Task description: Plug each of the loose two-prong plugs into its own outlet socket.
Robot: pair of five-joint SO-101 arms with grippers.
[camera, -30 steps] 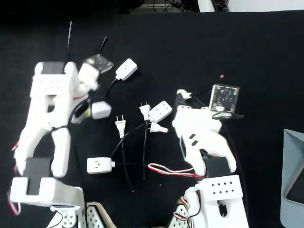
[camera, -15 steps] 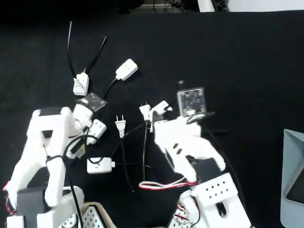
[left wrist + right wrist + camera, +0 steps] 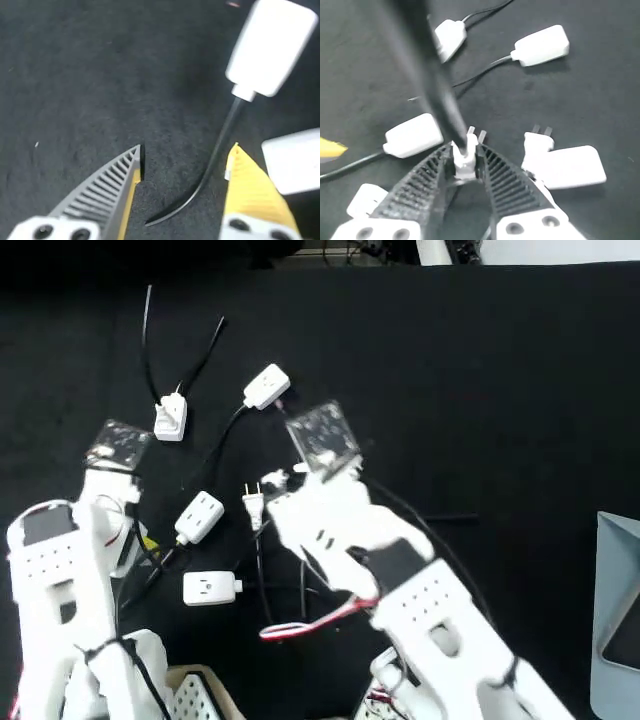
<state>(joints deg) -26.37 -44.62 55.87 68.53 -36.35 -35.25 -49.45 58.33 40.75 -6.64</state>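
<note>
2 short prongs on white black-corded plug between right fingers

one white two-prong plug pinched in the right gripper, prongs out past the fingertips. loose plug flat, prongs toward twelve o'clock. white outlet socket at its nine o'clock, second socket at seven, third socket at twelve.

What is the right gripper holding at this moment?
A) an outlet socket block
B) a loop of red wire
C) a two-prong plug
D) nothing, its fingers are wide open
C: in the right wrist view the right gripper is closed on a white two-prong plug, whose two prongs stick out past the fingertips.
</note>
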